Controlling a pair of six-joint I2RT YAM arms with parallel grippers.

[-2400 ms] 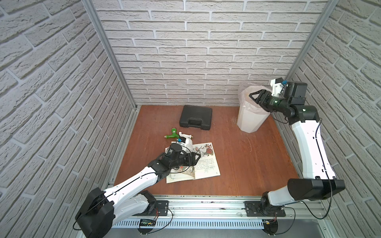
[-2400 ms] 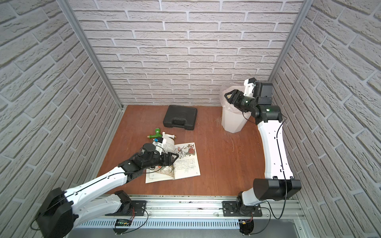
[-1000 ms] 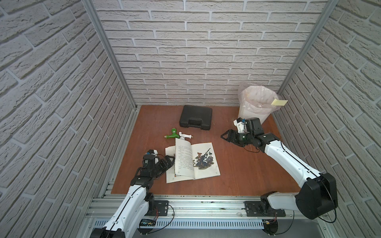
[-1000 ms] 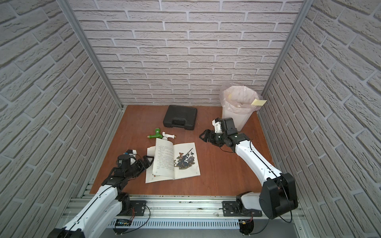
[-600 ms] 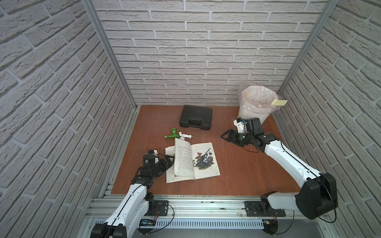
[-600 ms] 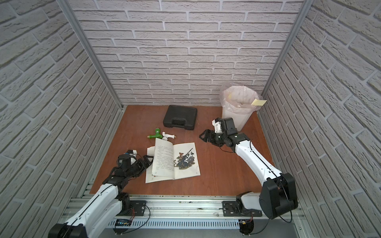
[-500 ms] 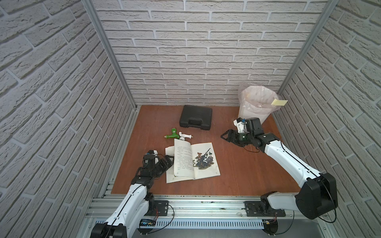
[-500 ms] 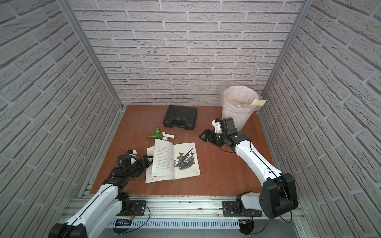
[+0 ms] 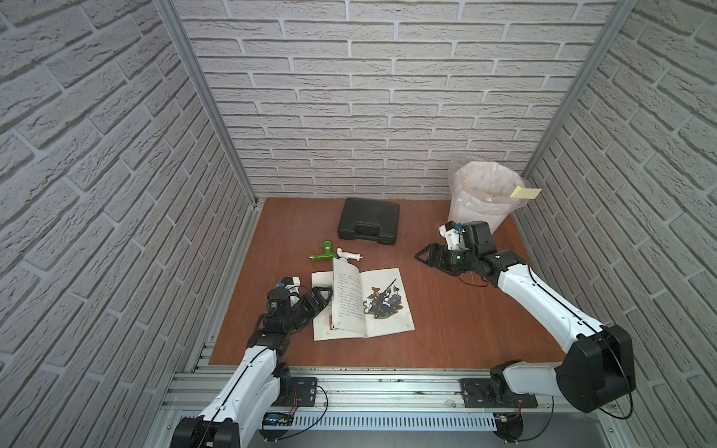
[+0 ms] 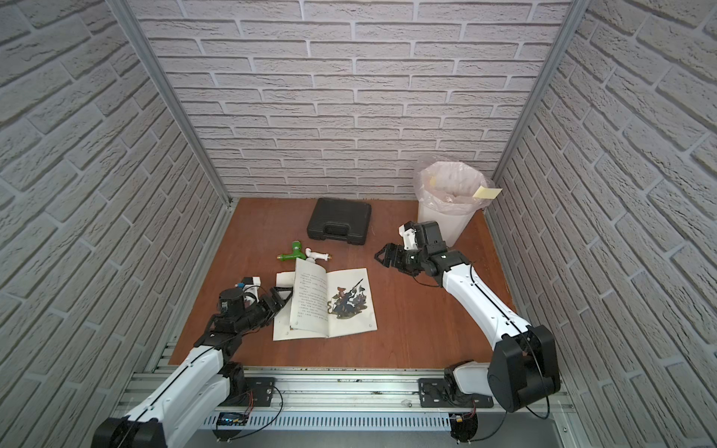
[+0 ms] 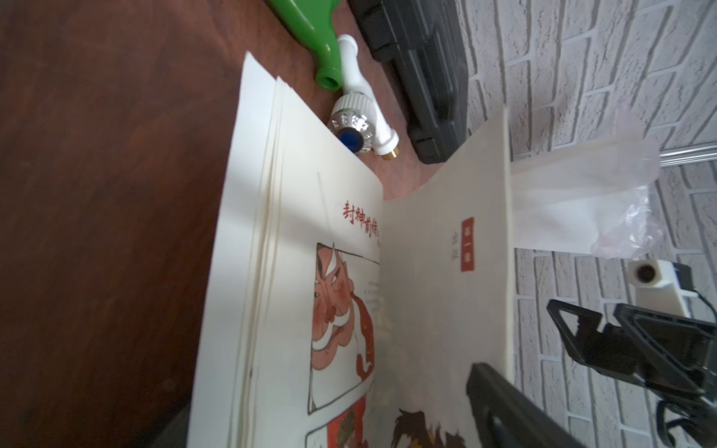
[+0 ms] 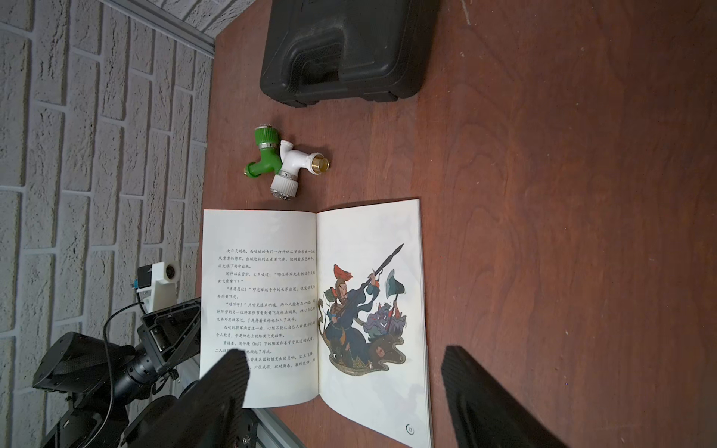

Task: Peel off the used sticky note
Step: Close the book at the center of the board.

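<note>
1. Since the earliest picture, the left gripper (image 9: 325, 293) has drawn back from over the open book (image 9: 384, 306) to its left edge. The right gripper (image 9: 425, 256) has come down from the bin's rim to hover well above the table (image 9: 465, 318).
2. The left arm lies low, reaching forward from the near rail. Its jaws are spread wide and hold nothing. Whether the tips touch the page cannot be told.
3. The right arm slants in from the near right and points left. Its jaws are also wide apart and empty, well apart from the book.
4. The yellow sticky note (image 9: 525, 192) clings to the rim of the white bin (image 9: 477, 211), on the side towards the right wall.
5. The bin has a clear liner, and its contents cannot be made out. The black case (image 9: 368, 227) lies shut.
6. A green fitting (image 9: 324, 254) and a white fitting (image 9: 349, 255) lie between the case and the book.
</note>
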